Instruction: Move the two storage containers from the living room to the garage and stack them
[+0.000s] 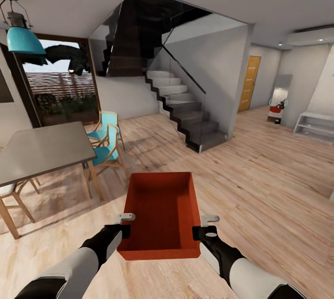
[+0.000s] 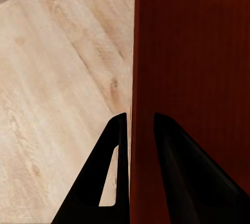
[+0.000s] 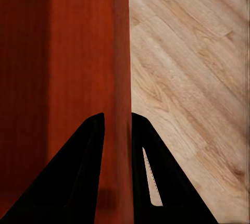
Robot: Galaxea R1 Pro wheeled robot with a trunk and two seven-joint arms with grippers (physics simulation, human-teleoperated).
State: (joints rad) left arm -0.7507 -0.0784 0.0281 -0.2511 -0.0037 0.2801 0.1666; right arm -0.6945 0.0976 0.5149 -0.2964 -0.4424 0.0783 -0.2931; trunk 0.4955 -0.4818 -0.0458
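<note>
I carry one orange-red storage container (image 1: 160, 215), open and empty, level in front of my trunk above a light wood plank floor. My left gripper (image 1: 125, 225) is shut on its left wall, which the left wrist view shows as the container wall (image 2: 192, 52) clamped between the left gripper's (image 2: 139, 117) black fingers. My right gripper (image 1: 204, 227) is shut on the opposite wall; in the right wrist view the right gripper (image 3: 117, 115) pinches the container rim (image 3: 62, 52). The other container and the garage are out of view.
A grey dining table (image 1: 41, 148) with teal chairs (image 1: 105, 141) stands at the left. A dark staircase (image 1: 185, 113) with a glass rail rises ahead. At the far right are a wooden door (image 1: 249, 83) and a white low shelf (image 1: 317, 125). Open plank floor (image 1: 260, 174) lies ahead right.
</note>
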